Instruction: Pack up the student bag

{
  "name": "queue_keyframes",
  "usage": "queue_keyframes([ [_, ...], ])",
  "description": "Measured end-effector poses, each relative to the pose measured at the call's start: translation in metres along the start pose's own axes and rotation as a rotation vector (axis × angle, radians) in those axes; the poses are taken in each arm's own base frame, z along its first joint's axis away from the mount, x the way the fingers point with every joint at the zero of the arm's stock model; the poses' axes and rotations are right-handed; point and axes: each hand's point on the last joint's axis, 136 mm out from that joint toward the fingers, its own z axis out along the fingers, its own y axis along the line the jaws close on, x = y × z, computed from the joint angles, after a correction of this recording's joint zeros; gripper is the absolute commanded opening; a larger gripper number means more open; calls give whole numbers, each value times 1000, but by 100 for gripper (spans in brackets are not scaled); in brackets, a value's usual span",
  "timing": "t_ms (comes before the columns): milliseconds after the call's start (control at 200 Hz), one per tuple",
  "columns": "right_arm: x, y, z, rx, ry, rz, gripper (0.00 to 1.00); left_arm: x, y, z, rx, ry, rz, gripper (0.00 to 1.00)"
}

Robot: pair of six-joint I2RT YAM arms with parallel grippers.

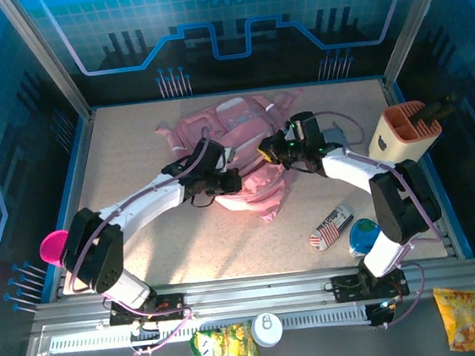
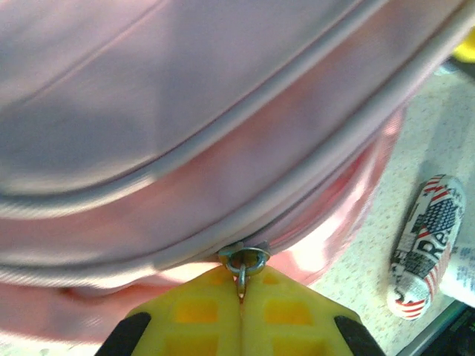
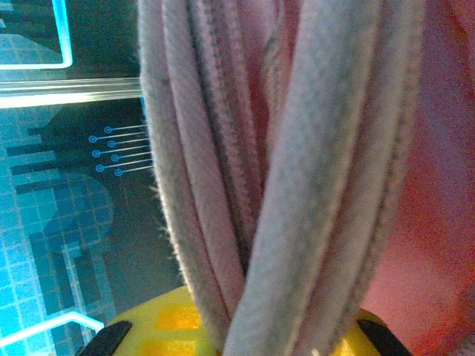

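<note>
Left pincer [image 2: 241, 300], right pincer [image 3: 237, 337] clamping student bag [image 1: 240, 116]

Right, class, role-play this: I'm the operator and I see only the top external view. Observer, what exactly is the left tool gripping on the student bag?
Observer: The left tool is shut on the small metal zip pull, right at a seam of the student bag.
Operator: And what has the right tool got?
Observer: The right tool pinches a bundle of piped pink edges of the bag between its yellow pads.
</note>
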Motion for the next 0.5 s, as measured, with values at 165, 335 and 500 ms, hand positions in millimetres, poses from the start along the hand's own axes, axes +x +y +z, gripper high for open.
queue_keyframes([
  [165, -3, 14, -5, -15, 20, -44, 10, 3, 36, -11, -35, -11, -13, 0],
  [335, -3, 15, -6, -4, 30, -81, 10, -7, 73, -18, -92, -44, -27, 0],
  [500, -2, 14, -7, -3, 43, -98, 10, -19, 91, -23, -98, -43, 29, 0],
])
